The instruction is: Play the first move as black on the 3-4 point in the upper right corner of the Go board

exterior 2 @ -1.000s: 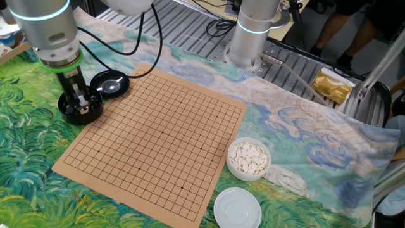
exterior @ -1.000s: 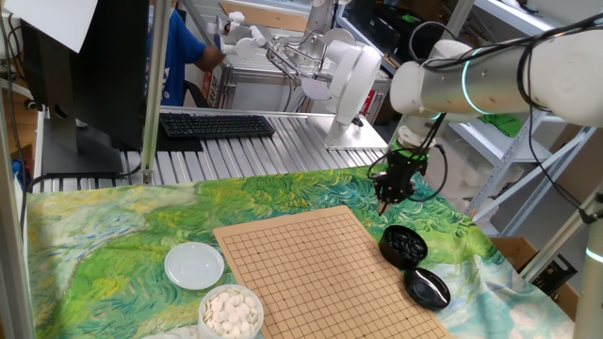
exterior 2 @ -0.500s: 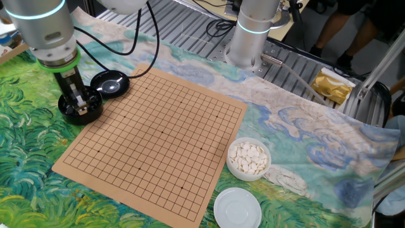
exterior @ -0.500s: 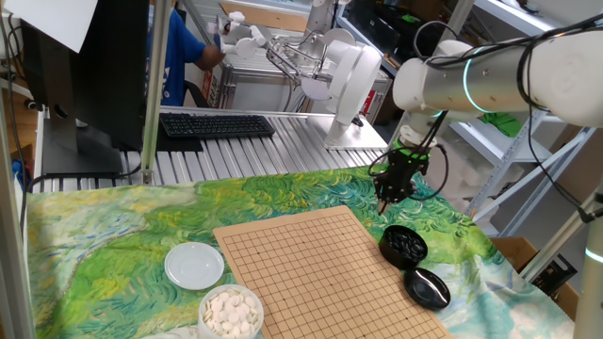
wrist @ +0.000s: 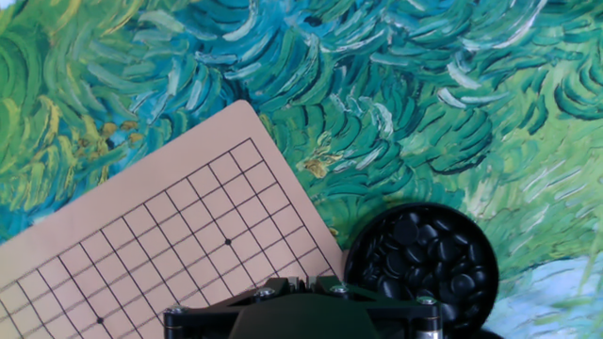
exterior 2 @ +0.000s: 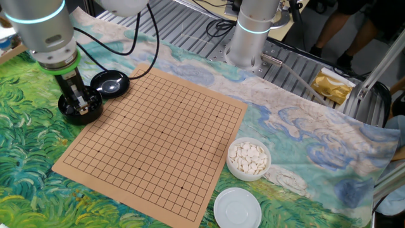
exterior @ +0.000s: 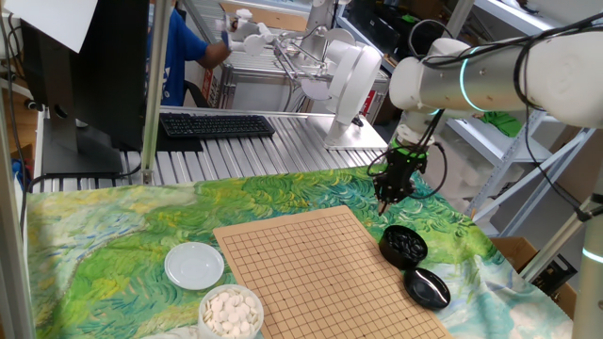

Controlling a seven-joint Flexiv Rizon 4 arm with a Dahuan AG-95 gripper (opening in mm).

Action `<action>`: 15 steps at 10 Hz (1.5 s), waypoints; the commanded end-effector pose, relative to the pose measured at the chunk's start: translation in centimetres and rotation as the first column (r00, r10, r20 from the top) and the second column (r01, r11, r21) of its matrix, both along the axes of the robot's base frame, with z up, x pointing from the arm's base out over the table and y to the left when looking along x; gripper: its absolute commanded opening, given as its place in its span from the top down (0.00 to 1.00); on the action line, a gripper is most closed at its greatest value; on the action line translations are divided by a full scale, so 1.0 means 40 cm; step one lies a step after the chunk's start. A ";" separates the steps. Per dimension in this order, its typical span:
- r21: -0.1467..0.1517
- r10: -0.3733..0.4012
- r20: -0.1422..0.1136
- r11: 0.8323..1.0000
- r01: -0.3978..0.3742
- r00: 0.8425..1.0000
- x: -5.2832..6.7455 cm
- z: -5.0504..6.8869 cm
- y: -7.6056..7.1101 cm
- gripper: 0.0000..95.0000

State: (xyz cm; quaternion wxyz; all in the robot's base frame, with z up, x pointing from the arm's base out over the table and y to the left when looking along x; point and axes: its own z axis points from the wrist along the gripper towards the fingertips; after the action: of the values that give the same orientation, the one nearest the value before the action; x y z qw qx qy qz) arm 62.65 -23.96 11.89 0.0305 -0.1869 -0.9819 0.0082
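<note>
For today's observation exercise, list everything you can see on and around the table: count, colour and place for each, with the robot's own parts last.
Go board: one, tan with dark grid, mid-table, no stones on it.
Bowl of black stones: one, black, beside a board corner.
Black lid: one, next to that bowl.
Bowl of white stones: one, white, at the opposite board side.
White lid: one, near it.
Tablecloth: one, green-blue swirls.
Keyboard: one, black, behind the table.
Gripper: one, black, shut, pointing down over the black stones.

Bright, even indoor light, soft shadows, all views sharp.
</note>
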 end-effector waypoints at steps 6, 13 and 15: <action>0.034 0.071 -0.022 0.997 -0.071 0.997 -0.002 0.001 0.000 1.00; 0.017 0.080 -0.029 0.997 -0.080 0.996 -0.002 0.001 0.000 1.00; 0.012 0.073 -0.014 0.997 -0.073 0.997 -0.002 0.002 0.002 1.00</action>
State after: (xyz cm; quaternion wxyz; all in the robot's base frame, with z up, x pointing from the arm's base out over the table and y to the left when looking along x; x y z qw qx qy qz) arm 62.15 -23.79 11.97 0.0336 -0.1496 -0.9881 0.0101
